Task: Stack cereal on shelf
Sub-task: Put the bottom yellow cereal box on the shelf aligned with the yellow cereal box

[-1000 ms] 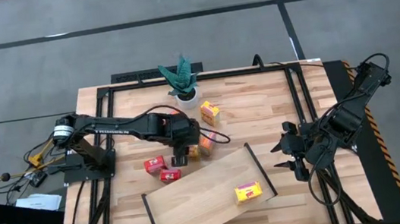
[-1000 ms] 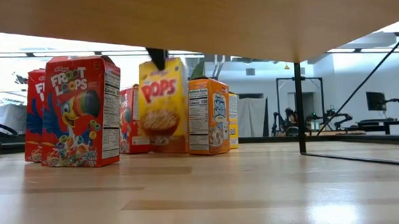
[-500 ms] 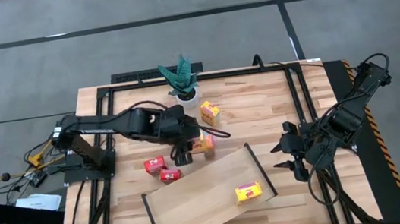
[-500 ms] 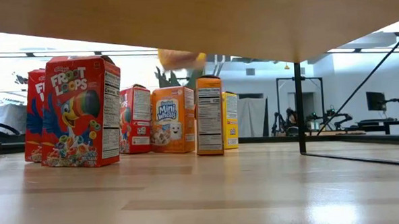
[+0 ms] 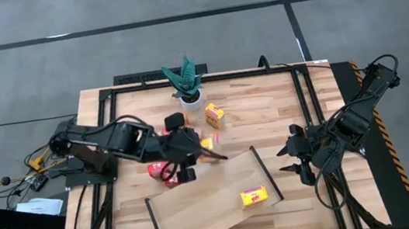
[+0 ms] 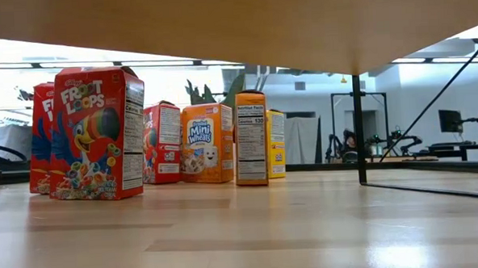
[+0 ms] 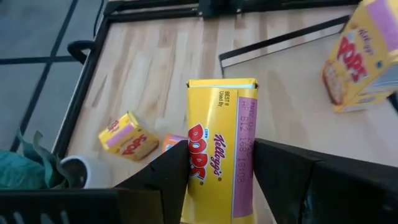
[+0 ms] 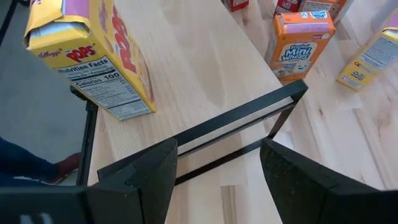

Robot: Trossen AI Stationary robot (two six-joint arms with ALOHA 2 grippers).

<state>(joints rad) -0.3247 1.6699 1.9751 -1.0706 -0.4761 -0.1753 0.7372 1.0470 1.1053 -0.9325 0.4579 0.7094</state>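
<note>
My left gripper (image 5: 197, 148) hangs above the table's middle, shut on a yellow Pops cereal box (image 7: 221, 155), just beyond the shelf's far edge. The shelf (image 5: 208, 204), a light-wood board with black end rails, lies slanted at the near side. A second Pops box (image 8: 93, 56) stands on the shelf by its right rail. Red (image 6: 93, 132), orange (image 6: 207, 143) and yellow (image 6: 276, 144) cereal boxes stand on the table behind the shelf. My right gripper (image 5: 296, 159) waits open off the shelf's right end. My left gripper pinches the yellow Pops box between its two fingers (image 7: 168, 180), one on each wide face (image 7: 249, 186), at the end nearer the wrist. The fingers slant down from the table's left and lie along the box. The box juts forward past the fingertips, lifted clear, a narrow side up.
A small potted plant (image 5: 185, 82) stands at the far edge, with a yellow box (image 5: 214, 115) beside it. Two red boxes (image 5: 163, 173) sit under my left arm. A black frame (image 5: 207, 71) borders the tabletop. Bare wood lies right of centre.
My left gripper has risen with the yellow Pops box, lifting it from among the standing boxes until it left the low view. The arm has shifted only a little across the table. The orange boxes behind it now show.
</note>
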